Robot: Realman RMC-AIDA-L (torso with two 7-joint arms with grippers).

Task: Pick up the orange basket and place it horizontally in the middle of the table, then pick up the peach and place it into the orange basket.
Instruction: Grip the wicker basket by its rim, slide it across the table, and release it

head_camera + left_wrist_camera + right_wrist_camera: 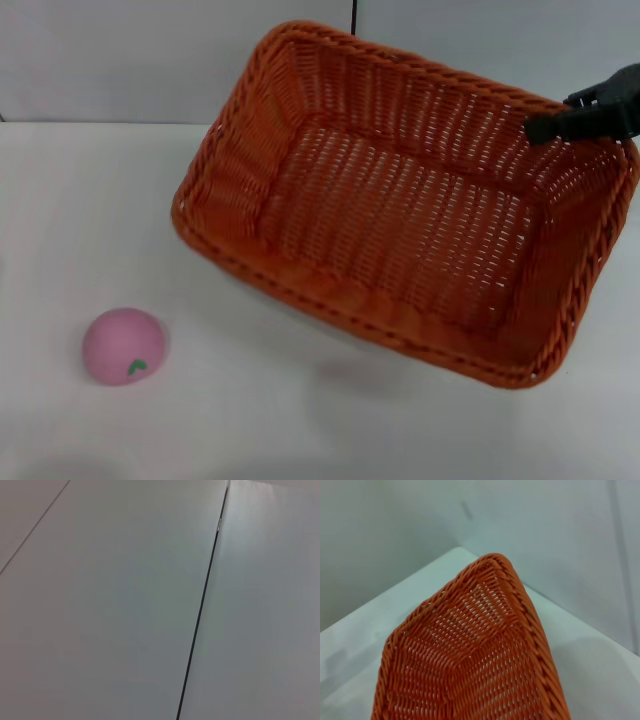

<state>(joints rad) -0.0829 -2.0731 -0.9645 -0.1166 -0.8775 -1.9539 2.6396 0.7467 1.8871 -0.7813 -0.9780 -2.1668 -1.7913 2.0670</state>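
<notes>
The orange basket point(400, 210) fills the middle and right of the head view, tilted and skewed, with a faint shadow on the white table point(80, 220) under its near edge. My right gripper point(540, 128) is at the basket's far right rim, shut on it, with a black finger lying over the braid. In the right wrist view the basket point(475, 665) stretches away from the camera, with one corner over the table point(395, 600). The pink peach point(123, 345) sits alone on the table at the near left, well apart from the basket. My left gripper is out of view.
A grey panelled wall point(120, 60) with a dark vertical seam point(200, 615) stands behind the table's far edge. The left wrist view shows only this wall. Bare tabletop lies between the peach and the basket.
</notes>
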